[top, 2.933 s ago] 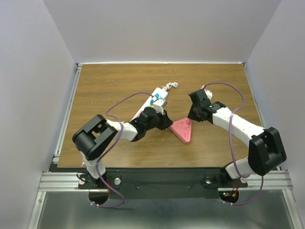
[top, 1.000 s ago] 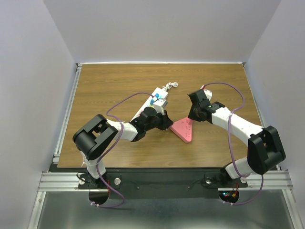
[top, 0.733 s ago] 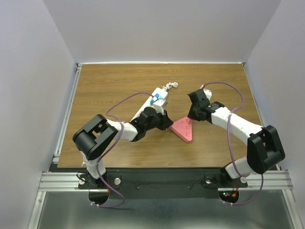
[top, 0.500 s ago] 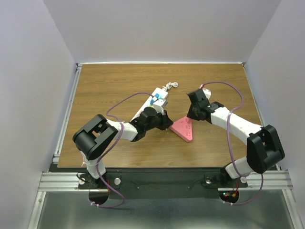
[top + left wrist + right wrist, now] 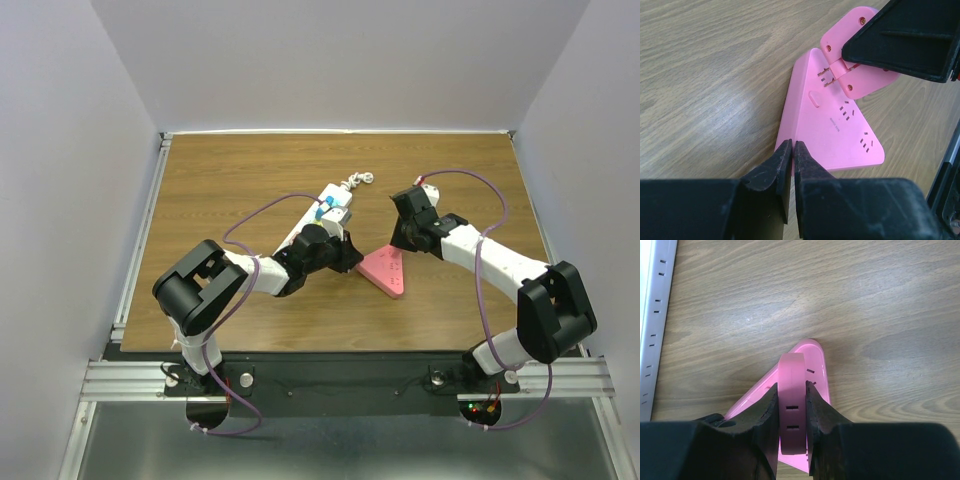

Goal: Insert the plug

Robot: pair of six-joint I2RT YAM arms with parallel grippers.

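Note:
A pink triangular socket block (image 5: 385, 274) lies flat on the wooden table. My right gripper (image 5: 403, 238) is shut on a flat pink plug (image 5: 791, 405) and holds it on edge over the block's far corner. In the left wrist view the plug (image 5: 867, 82) is tilted, and its metal prongs (image 5: 826, 77) meet the block's top (image 5: 832, 127) at the far slots. My left gripper (image 5: 792, 146) is shut, its tips at the block's near corner; it also shows in the top view (image 5: 352, 262). The block also shows under the plug in the right wrist view (image 5: 817, 367).
A white power strip (image 5: 325, 205) lies behind my left wrist, with a blue plug in it and a white cable coil (image 5: 358, 181) at its far end. It also shows in the right wrist view (image 5: 652, 325). Purple cables loop over both arms.
My right gripper has shifted slightly left with the pink plug. The left arm and the pink block have not visibly moved.

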